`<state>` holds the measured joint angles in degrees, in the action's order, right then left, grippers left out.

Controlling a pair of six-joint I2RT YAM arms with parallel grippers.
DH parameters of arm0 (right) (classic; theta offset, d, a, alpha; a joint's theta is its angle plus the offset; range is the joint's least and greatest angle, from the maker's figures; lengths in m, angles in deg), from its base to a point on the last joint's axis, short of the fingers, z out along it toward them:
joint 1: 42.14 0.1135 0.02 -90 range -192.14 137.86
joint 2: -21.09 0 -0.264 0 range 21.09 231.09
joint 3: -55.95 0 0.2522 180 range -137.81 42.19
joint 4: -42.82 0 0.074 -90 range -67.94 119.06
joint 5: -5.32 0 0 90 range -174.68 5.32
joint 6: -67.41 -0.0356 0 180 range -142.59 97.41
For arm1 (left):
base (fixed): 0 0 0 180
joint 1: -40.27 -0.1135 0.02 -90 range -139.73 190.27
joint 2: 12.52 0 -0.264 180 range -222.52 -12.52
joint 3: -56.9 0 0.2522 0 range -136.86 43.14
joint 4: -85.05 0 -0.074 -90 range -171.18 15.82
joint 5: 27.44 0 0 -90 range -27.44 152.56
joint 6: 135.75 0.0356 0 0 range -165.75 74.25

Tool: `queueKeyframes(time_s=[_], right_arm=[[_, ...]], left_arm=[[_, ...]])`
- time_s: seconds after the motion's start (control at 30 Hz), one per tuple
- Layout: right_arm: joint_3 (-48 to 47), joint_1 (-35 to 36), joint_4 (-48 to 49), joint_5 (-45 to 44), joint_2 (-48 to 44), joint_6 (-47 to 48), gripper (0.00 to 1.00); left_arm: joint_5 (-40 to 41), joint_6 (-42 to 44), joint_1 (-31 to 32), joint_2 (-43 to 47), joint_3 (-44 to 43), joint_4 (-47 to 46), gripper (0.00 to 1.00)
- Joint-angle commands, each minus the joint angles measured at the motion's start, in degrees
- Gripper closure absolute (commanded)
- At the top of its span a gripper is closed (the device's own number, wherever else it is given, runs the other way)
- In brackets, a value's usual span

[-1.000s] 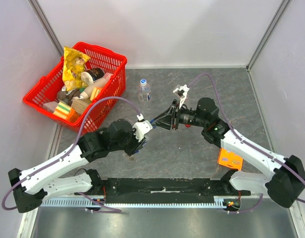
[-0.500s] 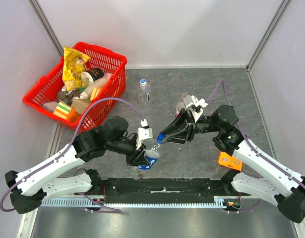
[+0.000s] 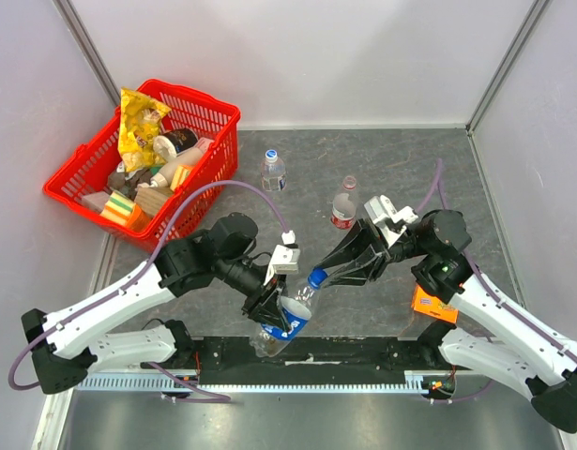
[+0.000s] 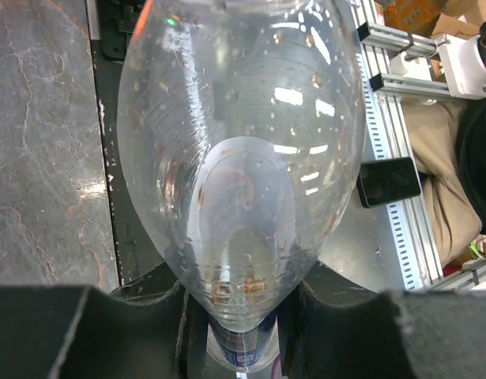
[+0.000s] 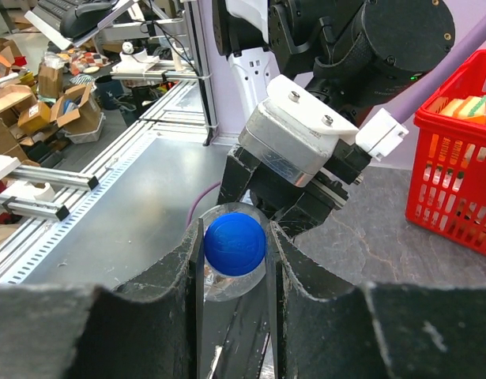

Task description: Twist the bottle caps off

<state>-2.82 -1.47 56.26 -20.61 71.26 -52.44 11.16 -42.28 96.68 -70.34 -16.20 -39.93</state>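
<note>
My left gripper is shut on the body of the blue-labelled bottle and holds it tilted above the table's near edge. In the left wrist view the clear bottle fills the frame between the fingers. My right gripper is closed around its blue cap. The right wrist view shows the blue cap between the two pads. The red-labelled bottle with no cap on it stands mid-table. The pale-labelled bottle with the white and blue cap stands behind it.
A red basket full of snacks, with a brown-lidded jar, stands at the back left. An orange packet lies by the right arm. A black rail runs along the near edge.
Both arms moved toward the near edge and to the right with the blue-labelled bottle between them. The right arm drew back, so the red-labelled bottle now shows.
</note>
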Motion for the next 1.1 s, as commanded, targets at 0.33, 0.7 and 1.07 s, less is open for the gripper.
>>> queueKeyframes(time_s=[0.33, 0.7, 1.07], right_arm=[[-2.2, 0.3, -3.7, -9.1, -0.2, 3.6, 0.28], [-4.4, 0.4, -7.0, -16.3, -4.4, 3.1, 0.02], [-6.3, 0.4, -15.7, -35.2, -3.6, 1.9, 0.03]], left_arm=[[2.6, 1.8, 0.5, 0.6, -1.0, -1.9, 0.98], [16.4, 2.2, 0.5, 5.1, 3.1, -2.0, 0.98], [36.2, 0.9, 0.5, 11.7, 6.9, -4.5, 0.98]])
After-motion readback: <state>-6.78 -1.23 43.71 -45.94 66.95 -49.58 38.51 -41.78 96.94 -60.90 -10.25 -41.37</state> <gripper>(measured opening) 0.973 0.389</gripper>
